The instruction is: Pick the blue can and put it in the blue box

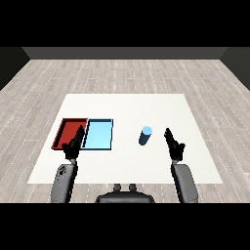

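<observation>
Nearest the camera, the left robot hand (72, 146) hovers over the near edge of the red tray (68, 128), fingers relaxed and holding nothing. The right robot hand (174, 144) is also open and empty, fingers straight, just right of the blue can (145, 135), not touching. The can stands upright on the white surface (127, 105), apart from the blue tray (99, 135) to its left. The approach should probably be sideways and level, curling round the can's middle without tipping it.

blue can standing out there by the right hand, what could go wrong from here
The blue can stands upright and apart from the right hand, so a sideways approach might tip it. The light blue tray touches the red tray, so a long carry could end in the wrong one.
</observation>
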Motion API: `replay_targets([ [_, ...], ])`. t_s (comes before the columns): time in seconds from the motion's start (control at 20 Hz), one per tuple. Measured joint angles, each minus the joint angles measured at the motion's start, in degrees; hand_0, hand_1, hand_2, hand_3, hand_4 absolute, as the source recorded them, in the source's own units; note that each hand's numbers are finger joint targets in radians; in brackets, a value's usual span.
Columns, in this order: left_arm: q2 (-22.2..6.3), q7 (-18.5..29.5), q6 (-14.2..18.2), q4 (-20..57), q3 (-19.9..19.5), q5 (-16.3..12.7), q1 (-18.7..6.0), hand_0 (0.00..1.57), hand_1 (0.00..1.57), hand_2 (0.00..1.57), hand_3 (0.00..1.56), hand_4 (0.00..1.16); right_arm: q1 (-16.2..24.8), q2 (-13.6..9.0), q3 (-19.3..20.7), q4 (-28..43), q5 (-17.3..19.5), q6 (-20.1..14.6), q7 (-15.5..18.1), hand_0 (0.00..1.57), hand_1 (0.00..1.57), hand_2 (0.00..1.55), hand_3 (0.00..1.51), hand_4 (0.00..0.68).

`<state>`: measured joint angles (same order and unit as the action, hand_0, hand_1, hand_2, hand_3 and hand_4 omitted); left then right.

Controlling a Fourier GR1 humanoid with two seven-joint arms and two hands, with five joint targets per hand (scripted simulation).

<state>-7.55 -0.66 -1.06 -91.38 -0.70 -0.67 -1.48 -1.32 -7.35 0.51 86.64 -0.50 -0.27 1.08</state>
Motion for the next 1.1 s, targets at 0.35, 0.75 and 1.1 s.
replay_targets([
  [0.35,2.98,2.25,0.91,-0.81,-0.05,-0.22,1.71,0.00,0.00,0.00,0.00,0.00,-4.72,3.82,-1.43,-2.92,1.35,-1.71,-1.01,0.00,0.00,0.00,0.00,0.000],
  [0.75,5.07,18.67,-0.41,-0.34,-1.32,-1.67,3.79,0.00,0.00,0.00,0.00,0.00,-6.51,5.62,-1.57,-4.19,-3.23,4.36,12.18,0.00,0.00,0.00,0.00,0.000],
  [1.1,5.08,22.03,-0.54,2.23,-2.18,-1.52,2.63,0.00,0.00,0.00,0.00,0.00,-7.96,6.11,-1.15,-6.87,-3.08,5.06,15.44,0.00,0.00,0.00,0.00,0.000],
])
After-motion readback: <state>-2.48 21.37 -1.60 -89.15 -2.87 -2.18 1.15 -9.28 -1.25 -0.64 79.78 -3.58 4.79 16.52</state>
